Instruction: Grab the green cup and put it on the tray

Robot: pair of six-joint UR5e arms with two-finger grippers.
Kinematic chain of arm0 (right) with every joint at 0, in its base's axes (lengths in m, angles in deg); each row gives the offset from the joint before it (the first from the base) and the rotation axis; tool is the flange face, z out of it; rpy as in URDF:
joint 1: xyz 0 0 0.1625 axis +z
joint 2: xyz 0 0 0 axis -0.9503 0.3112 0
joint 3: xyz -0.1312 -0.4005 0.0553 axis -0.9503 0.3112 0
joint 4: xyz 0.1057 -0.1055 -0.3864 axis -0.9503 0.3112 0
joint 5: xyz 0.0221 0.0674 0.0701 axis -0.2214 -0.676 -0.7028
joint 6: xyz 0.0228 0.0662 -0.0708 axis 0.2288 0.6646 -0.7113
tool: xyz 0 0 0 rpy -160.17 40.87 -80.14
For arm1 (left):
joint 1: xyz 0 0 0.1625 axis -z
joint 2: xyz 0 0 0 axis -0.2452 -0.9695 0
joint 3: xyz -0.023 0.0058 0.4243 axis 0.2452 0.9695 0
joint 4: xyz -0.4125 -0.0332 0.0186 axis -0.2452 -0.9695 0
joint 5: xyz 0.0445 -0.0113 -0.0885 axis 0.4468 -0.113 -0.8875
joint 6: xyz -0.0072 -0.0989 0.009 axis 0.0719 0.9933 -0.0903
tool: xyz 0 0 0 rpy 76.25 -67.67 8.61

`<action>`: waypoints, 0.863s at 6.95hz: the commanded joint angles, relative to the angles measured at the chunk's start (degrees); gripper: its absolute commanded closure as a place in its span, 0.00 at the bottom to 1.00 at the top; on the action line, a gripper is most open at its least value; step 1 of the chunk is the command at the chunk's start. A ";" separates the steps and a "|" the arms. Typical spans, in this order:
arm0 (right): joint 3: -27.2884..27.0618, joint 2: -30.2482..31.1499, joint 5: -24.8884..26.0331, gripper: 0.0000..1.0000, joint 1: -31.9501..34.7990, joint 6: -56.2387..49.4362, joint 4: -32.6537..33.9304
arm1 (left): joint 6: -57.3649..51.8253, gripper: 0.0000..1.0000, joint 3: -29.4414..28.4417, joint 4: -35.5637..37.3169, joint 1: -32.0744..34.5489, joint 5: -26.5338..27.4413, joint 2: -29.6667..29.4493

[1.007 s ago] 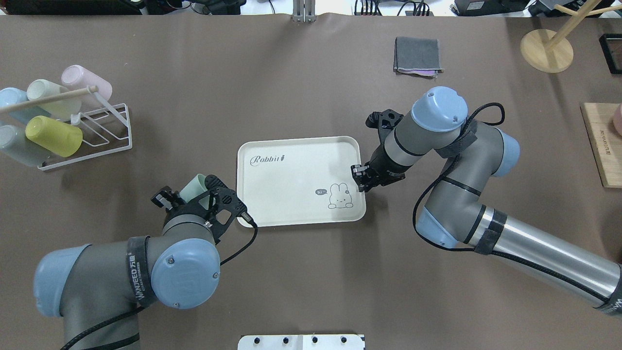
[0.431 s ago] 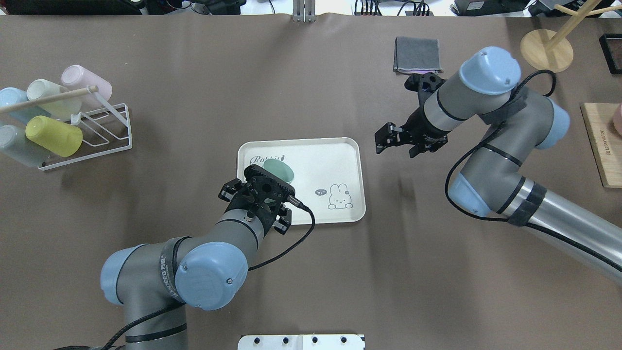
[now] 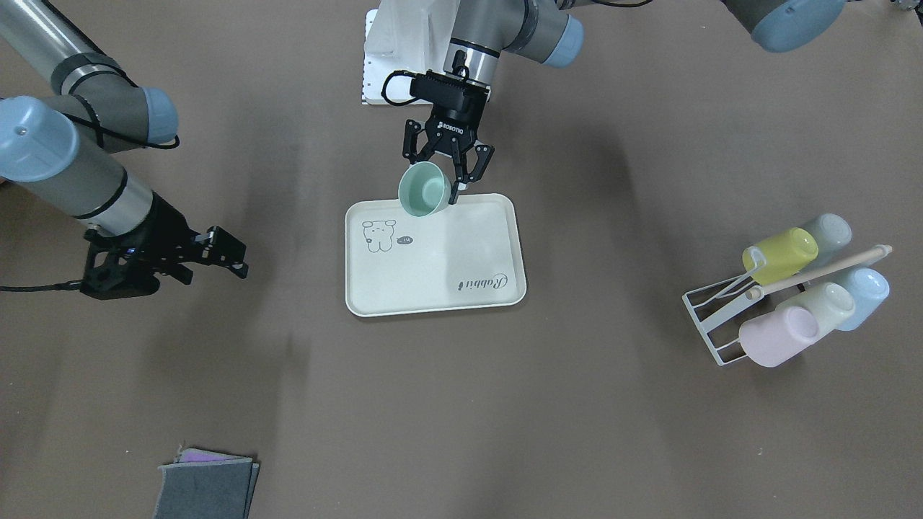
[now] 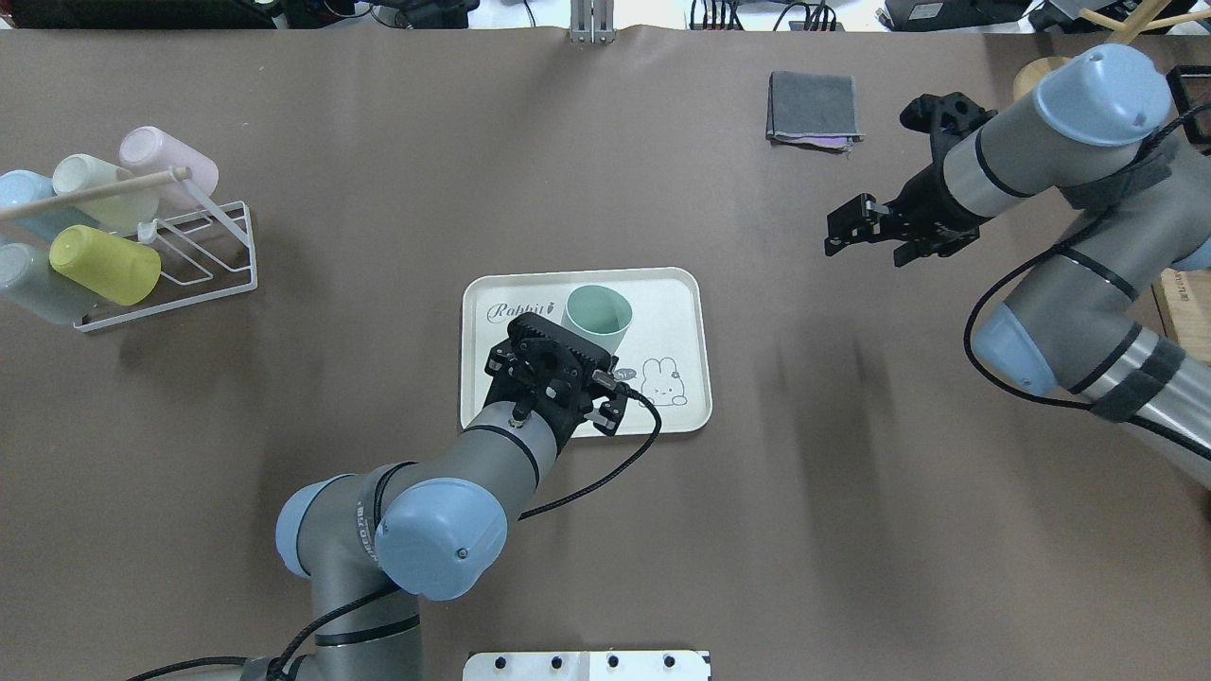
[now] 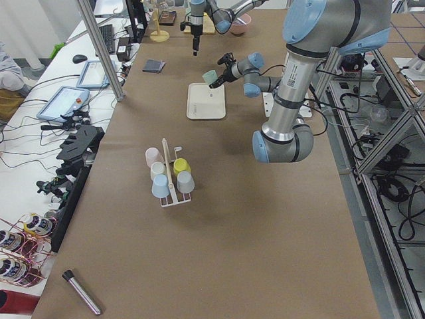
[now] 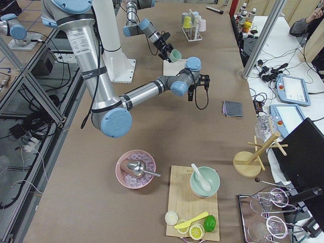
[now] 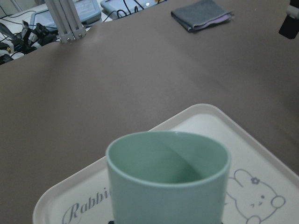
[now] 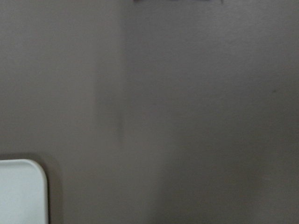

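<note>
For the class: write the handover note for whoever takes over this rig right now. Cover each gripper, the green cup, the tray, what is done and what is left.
Left gripper: shut on the green cup, which hangs tilted in the air over the tray.
Right gripper: open, empty, well off to the side of the tray.
Done: cup picked up and brought over the tray.
Left: lower it, set it upright on the tray, release, withdraw.

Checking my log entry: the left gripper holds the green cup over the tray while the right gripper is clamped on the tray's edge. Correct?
Not quite. The right gripper is off the tray, over bare table nearer the grey cloth, as the overhead view shows. The left gripper does hold the green cup over the tray.
</note>
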 commanded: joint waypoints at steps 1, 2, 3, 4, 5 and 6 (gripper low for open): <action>-12.17 10.82 0.83 0.00 4.07 -11.12 9.69 | -0.08 0.69 -11.41 -12.61 -0.37 7.96 -3.38; -18.16 15.06 0.92 0.00 5.91 -11.26 12.17 | -0.09 0.66 -13.11 -13.88 -0.55 10.78 -3.31; -21.70 18.49 0.92 0.00 8.45 -12.83 14.63 | 0.00 0.67 -16.61 -14.41 -1.07 16.90 -4.01; -21.65 20.36 1.70 0.00 10.74 -19.28 15.36 | 1.31 0.67 -17.52 -14.42 -1.25 19.83 -4.10; -21.82 22.90 5.97 0.00 13.72 -28.13 17.80 | 5.32 0.66 -20.31 -14.24 -2.56 22.73 -4.71; -21.56 25.36 7.93 0.00 16.45 -35.44 19.48 | 5.62 0.66 -22.08 -14.07 -2.83 23.37 -4.80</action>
